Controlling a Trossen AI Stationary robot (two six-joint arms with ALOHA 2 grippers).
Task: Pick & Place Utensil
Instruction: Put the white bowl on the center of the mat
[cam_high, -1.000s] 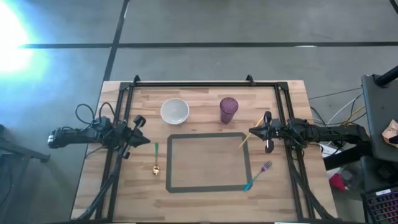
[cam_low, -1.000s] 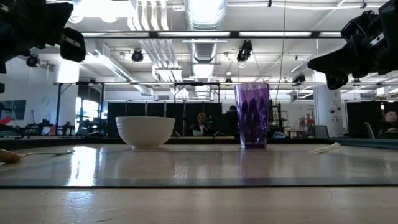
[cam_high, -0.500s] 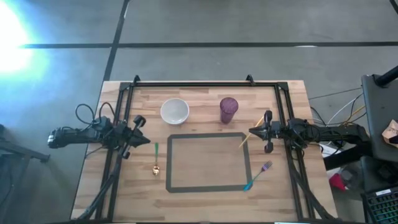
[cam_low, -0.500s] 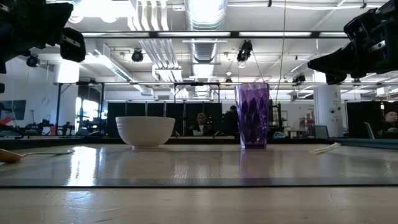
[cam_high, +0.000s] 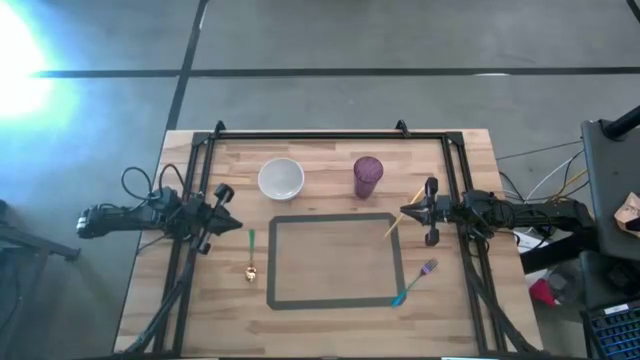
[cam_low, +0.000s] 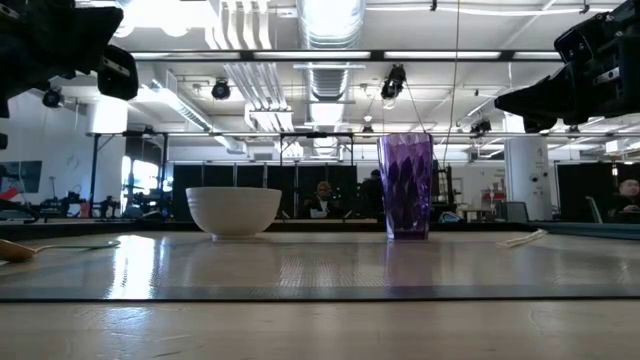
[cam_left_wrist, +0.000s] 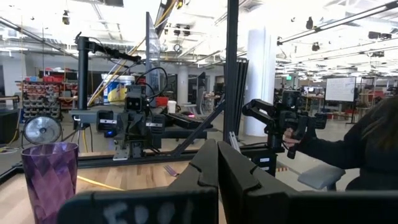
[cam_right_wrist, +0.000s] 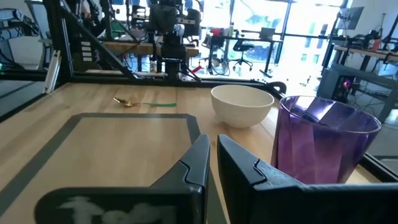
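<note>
A spoon with a green handle and gold bowl lies flat on the wooden table, left of the taped rectangle. It also shows in the right wrist view as the spoon. A purple fork with a teal handle lies across the rectangle's near right corner. My left gripper hovers shut above the table's left side, just beyond the spoon's handle end. My right gripper hovers at the right, fingers together, pointing level at the rectangle. Neither holds anything.
A white bowl and a purple cup stand beyond the rectangle. A thin pale stick lies under my right gripper. Black frame rails run along the table's left, right and far edges. A person shows beyond the table.
My right gripper has rolled a little about its own pointing line while staying in place. Everything on the table lies as before.
</note>
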